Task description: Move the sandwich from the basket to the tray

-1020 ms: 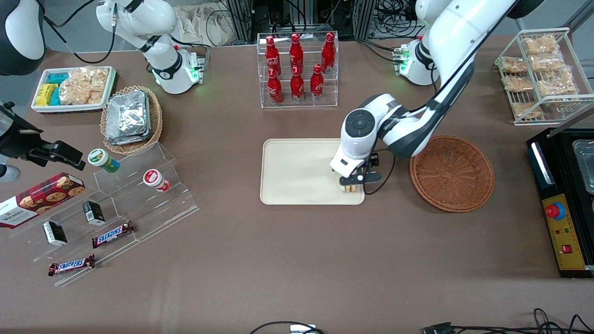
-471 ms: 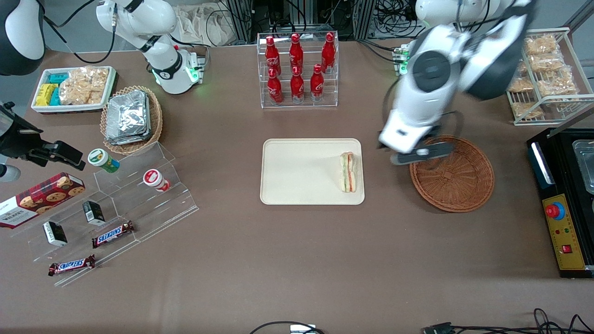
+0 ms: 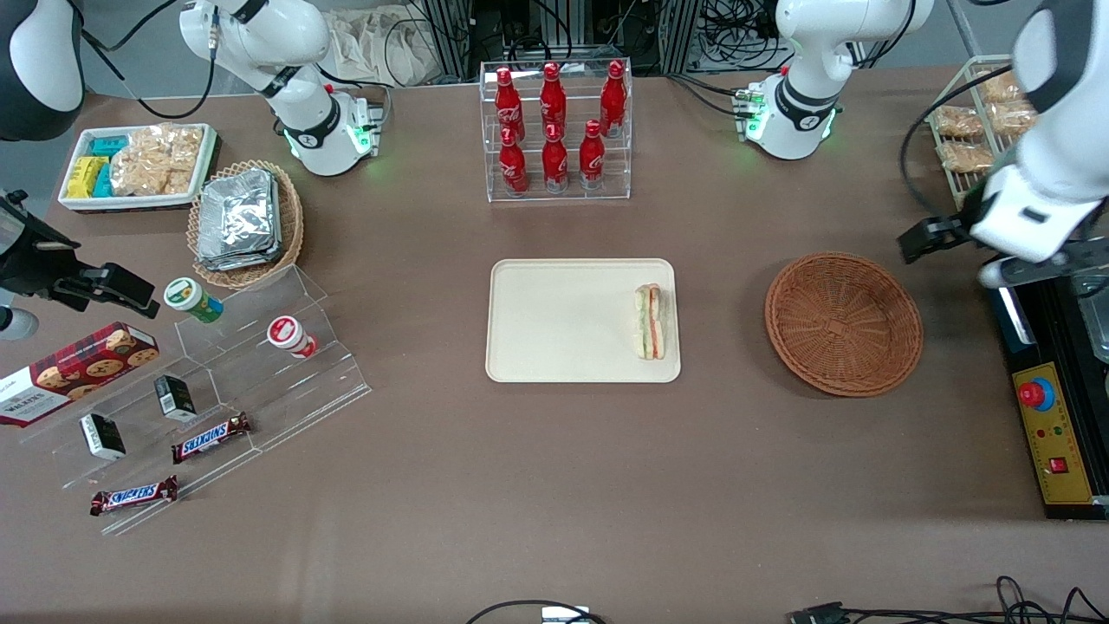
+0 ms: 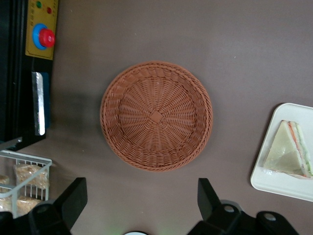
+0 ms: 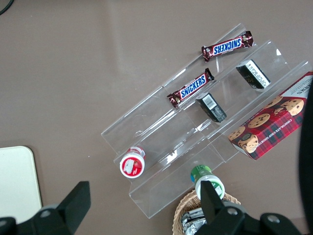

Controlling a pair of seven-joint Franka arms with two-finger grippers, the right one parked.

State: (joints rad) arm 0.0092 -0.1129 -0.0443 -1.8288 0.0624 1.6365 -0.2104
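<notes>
The sandwich [image 3: 650, 322], a white-bread wedge with green and red-orange filling, lies on the cream tray [image 3: 554, 321] at the tray's end nearest the basket. It also shows in the left wrist view as the sandwich [image 4: 289, 152] on the tray's corner [image 4: 274, 182]. The reddish-brown wicker basket [image 3: 843, 323] [image 4: 156, 116] is empty. My left gripper [image 3: 953, 258] [image 4: 142, 192] hangs raised and open, holding nothing. It sits beside the basket toward the working arm's end of the table, well apart from the sandwich.
A clear rack of red cola bottles [image 3: 554, 130] stands farther from the front camera than the tray. A wire rack of snack packets [image 3: 1009, 130] and a black control box with a red button [image 3: 1053, 416] stand at the working arm's end. A tan basket of foil packets [image 3: 245, 221] and an acrylic display [image 3: 217, 373] lie toward the parked arm's end.
The gripper let go of the sandwich on the tray, rose, and swung over the basket toward the working arm's end. The sandwich now lies uncovered on the tray.
</notes>
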